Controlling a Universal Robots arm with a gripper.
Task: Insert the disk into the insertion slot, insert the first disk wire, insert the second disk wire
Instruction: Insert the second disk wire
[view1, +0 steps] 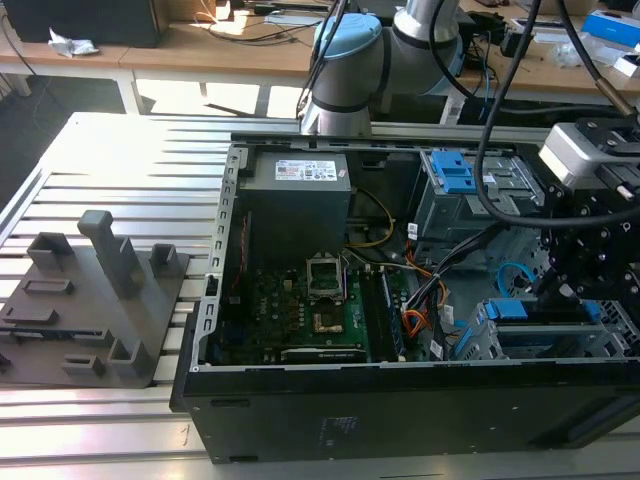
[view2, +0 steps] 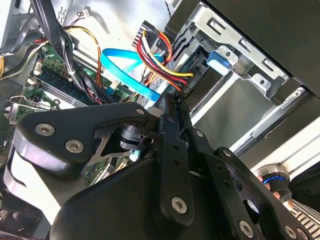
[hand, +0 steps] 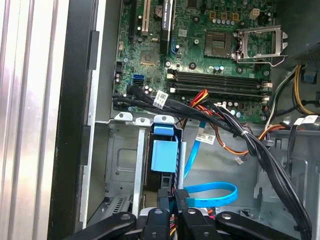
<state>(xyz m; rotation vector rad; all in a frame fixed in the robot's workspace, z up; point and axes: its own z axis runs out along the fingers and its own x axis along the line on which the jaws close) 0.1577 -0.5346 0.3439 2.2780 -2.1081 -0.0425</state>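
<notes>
Black gripper (hand: 175, 200) fingers clenched, apparently on plug of slim light-blue cable, beside orange-red wire bundle (view2: 162, 62).

Hand (hand: 172, 197) fingers pressed together
</notes>
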